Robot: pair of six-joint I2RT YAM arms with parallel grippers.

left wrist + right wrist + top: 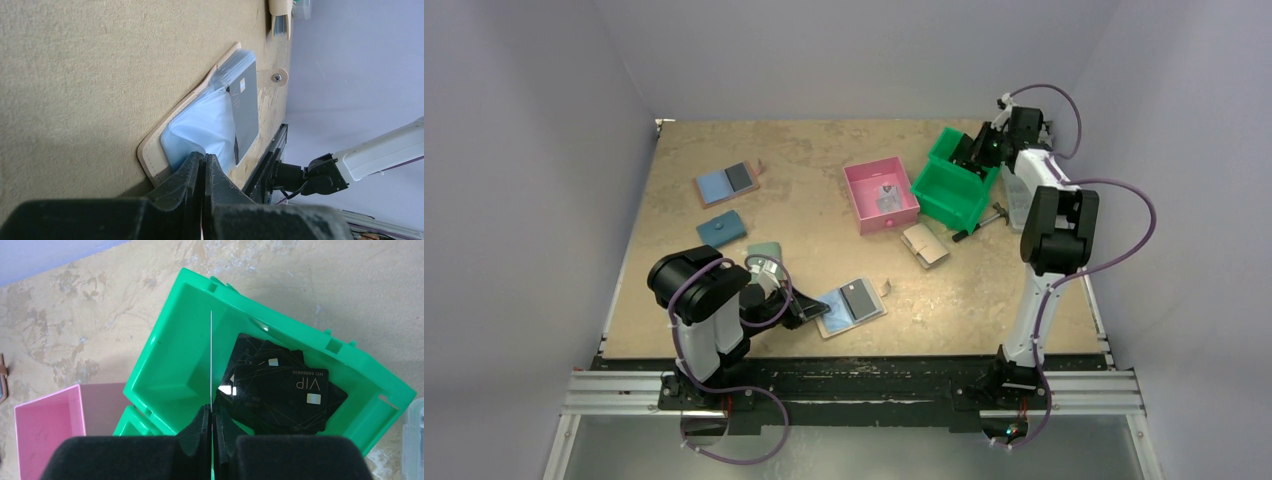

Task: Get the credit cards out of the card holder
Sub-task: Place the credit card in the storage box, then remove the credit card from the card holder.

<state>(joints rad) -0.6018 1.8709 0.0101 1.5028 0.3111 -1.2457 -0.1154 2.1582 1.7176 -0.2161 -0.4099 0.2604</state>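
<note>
The card holder [852, 305] lies open near the table's front, with a pale blue panel and a dark grey one. My left gripper [812, 310] is shut at its left end. In the left wrist view the left gripper [205, 156] pinches the bunched pale blue panel, beside the holder's tan rim [155, 150]. A dark VIP credit card [245, 112] lies in the holder. My right gripper [981, 150] hangs over the green bin [944, 195]. The right gripper [212, 407] is shut on a thin card [211, 360] seen edge-on. Several black VIP cards [280, 390] lie in the bin [165, 350].
A pink box [880, 195] stands left of the green bin, with a tan folded wallet [924, 245] in front of it. Another open holder with blue and black panels [727, 182] and a teal wallet [722, 229] lie at the back left. A clear container [415, 440] stands right of the bin.
</note>
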